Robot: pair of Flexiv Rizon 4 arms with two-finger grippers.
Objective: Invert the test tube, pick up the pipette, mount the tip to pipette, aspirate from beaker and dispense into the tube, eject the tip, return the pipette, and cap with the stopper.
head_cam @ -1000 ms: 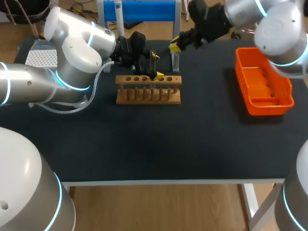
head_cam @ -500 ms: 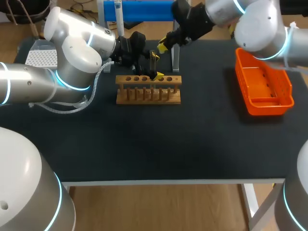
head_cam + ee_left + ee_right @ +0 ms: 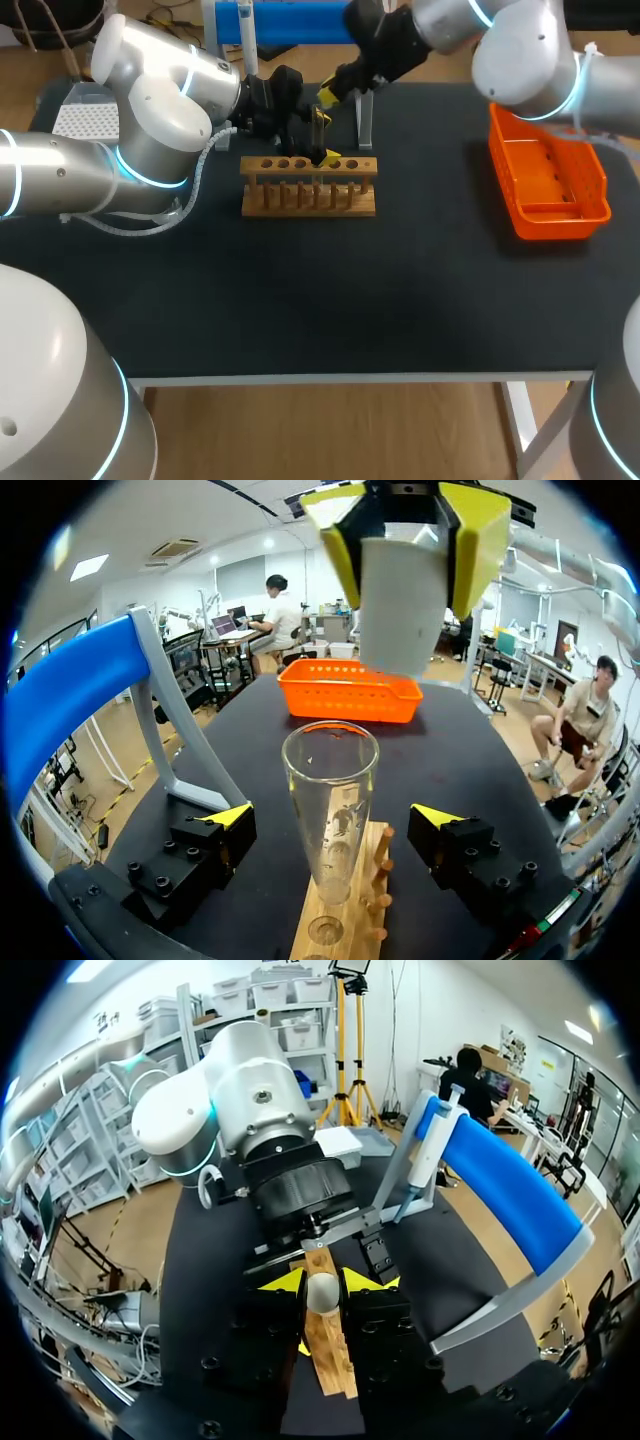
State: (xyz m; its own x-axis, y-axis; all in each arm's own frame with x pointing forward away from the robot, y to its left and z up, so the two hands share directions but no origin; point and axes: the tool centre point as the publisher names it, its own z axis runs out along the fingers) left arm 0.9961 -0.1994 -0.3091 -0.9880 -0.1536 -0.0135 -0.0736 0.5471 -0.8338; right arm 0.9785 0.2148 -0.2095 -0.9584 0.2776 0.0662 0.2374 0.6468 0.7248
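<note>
A clear test tube [image 3: 330,800] stands upright, mouth up, in the wooden rack [image 3: 308,185], between the open fingers of my left gripper [image 3: 330,817], which touch nothing. In the head view that left gripper [image 3: 323,137] sits at the rack's far side. My right gripper [image 3: 405,535] hangs above and a little beyond the tube's mouth, shut on a pale stopper [image 3: 403,605]. The right wrist view shows the same stopper [image 3: 322,1300] pinched in the right gripper [image 3: 323,1282], over the rack. The pipette [image 3: 430,1150] hangs on the blue stand [image 3: 500,1185].
An orange basket [image 3: 545,170] lies at the table's right side. A white tip box [image 3: 85,120] sits at the far left behind my left arm. The blue stand's grey leg [image 3: 365,120] rises just behind the rack. The table's near half holds nothing.
My right arm has swung left along the back of the table with the stopper, coming over the rack and the left gripper. The left arm and the tube have stayed put.
</note>
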